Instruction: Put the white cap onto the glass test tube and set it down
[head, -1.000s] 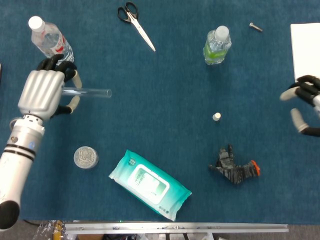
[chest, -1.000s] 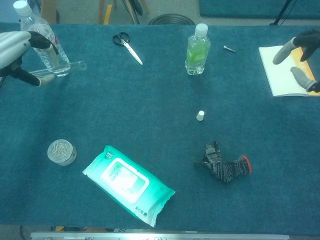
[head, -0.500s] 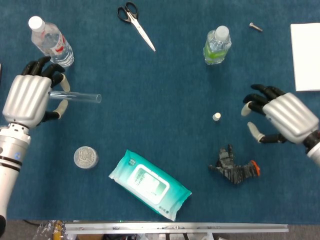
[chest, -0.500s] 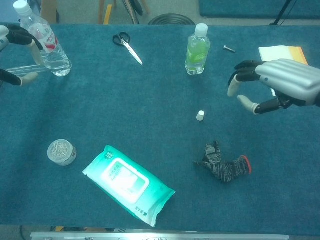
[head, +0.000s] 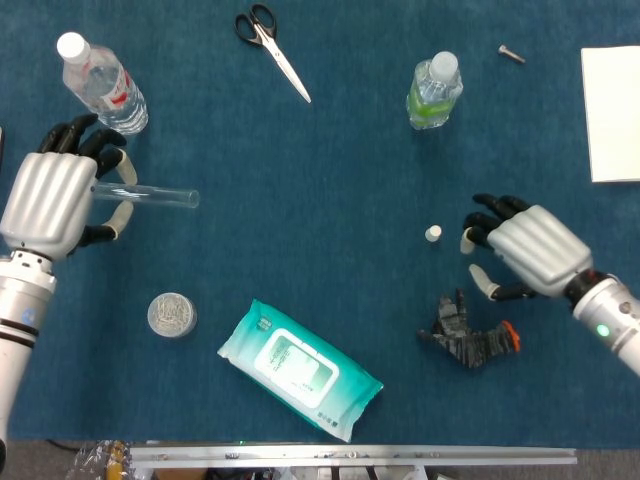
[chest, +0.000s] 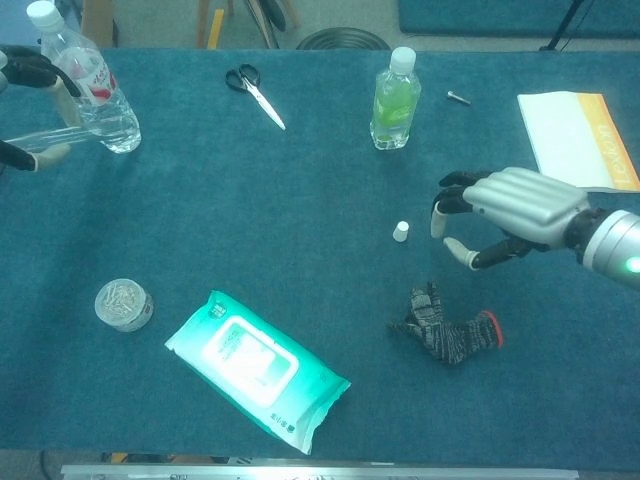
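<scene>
Two hands at work: left hand (head: 50, 195), frame left, fingers wrapped on glass test tube (head: 160, 196) held level; right hand (head: 525, 248) fingers spread, empty, just right of white cap (head: 433, 234) on surface, centre-right; step: reaching for cap; next: pinch it

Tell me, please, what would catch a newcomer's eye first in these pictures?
Most striking is the left hand at the far left, holding the glass test tube level above the table. At the right, the right hand hovers open beside the small white cap, not touching it. Near the front edge lies a bright teal wipes pack.
</scene>
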